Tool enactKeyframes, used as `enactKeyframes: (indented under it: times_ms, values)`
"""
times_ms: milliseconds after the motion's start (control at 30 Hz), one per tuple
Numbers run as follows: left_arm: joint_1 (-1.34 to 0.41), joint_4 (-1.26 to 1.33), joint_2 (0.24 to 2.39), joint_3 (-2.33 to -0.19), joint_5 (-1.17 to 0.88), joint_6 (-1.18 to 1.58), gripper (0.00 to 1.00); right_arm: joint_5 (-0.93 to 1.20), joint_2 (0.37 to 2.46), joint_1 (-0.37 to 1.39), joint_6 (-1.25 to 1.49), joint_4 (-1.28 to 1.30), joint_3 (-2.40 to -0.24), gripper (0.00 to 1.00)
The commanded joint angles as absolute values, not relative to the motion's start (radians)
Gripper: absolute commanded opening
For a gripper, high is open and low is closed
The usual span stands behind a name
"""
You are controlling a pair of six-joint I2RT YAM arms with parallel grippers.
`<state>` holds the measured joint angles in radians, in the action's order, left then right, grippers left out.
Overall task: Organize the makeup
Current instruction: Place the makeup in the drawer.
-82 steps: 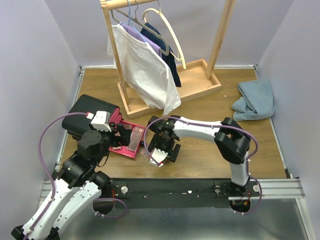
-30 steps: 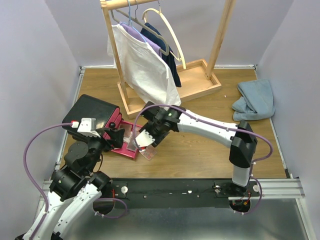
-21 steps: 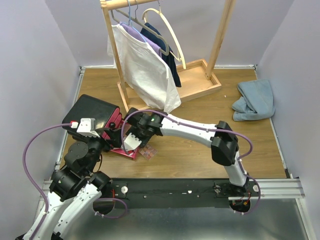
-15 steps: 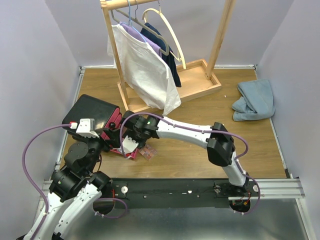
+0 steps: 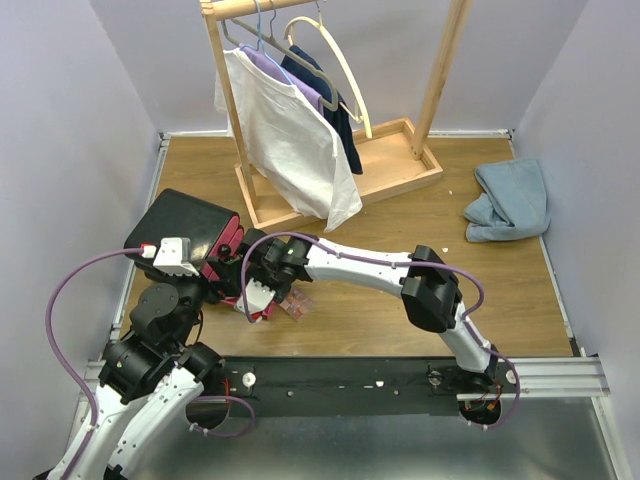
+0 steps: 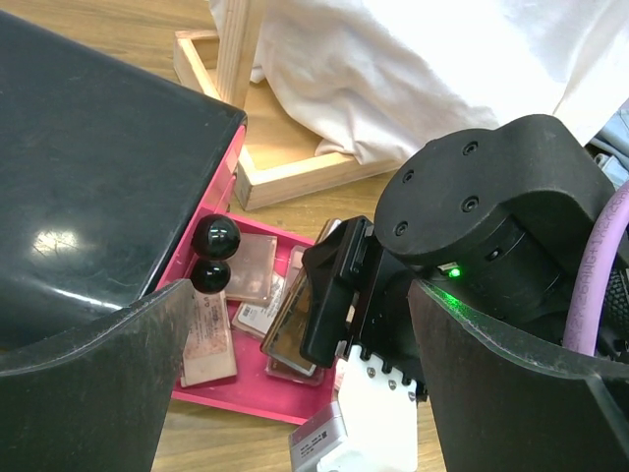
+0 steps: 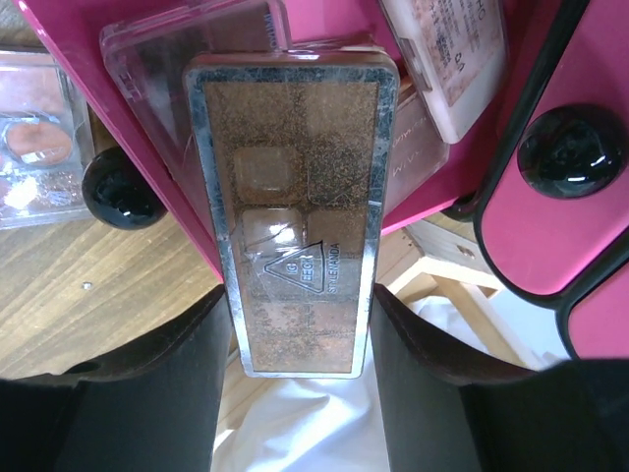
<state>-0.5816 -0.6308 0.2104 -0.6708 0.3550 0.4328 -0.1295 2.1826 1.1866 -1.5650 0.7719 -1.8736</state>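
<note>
My right gripper [image 7: 295, 324] is shut on a brown glittery eyeshadow palette [image 7: 290, 197] with a silver rim, gripping its long edges. It hangs tilted over the open pink drawer [image 6: 246, 401] of the black case [image 5: 185, 225]. Several flat pink and peach palettes [image 6: 208, 344] lie in that drawer. One more clear-lidded palette [image 5: 297, 305] rests on the table just right of the drawer. My left gripper [image 6: 295, 393] is open and holds nothing; its fingers frame the drawer and the right gripper [image 5: 262, 292] from the near side.
Round black knobs [image 6: 214, 236] stick out of the case's drawer fronts. A wooden clothes rack [image 5: 330, 180] with hanging shirts stands behind the case. A blue cloth [image 5: 510, 200] lies at the far right of the table.
The right arm has swung left with the palette, from the middle of the table to above the pink drawer. The left arm drew back slightly early on, then held still.
</note>
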Motion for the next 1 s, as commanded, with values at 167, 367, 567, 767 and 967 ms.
enactKeyframes:
  times_ms: [167, 367, 567, 767, 967]
  values:
    - [-0.577, -0.583, 0.215, -0.667, 0.342, 0.44, 0.99, -0.12, 2.165, 1.207, -1.557, 0.782, -1.89, 0.79]
    - [-0.577, -0.583, 0.224, -0.667, 0.334, 0.44, 0.99, -0.087, 2.108, 1.209, -1.473, 0.824, -1.902, 0.8]
    - [-0.575, -0.583, 0.233, -0.666, 0.327, 0.44, 0.99, -0.038, 2.046, 1.18, -1.358, 0.813, -1.868, 0.59]
    - [-0.575, -0.581, 0.238, -0.664, 0.322, 0.443, 0.99, 0.031, 2.048, 1.1, -1.295, 0.738, -1.806, 0.39]
    - [-0.575, -0.584, 0.242, -0.666, 0.325, 0.445, 0.99, 0.025, 2.108, 1.051, -1.27, 0.661, -1.793, 0.29]
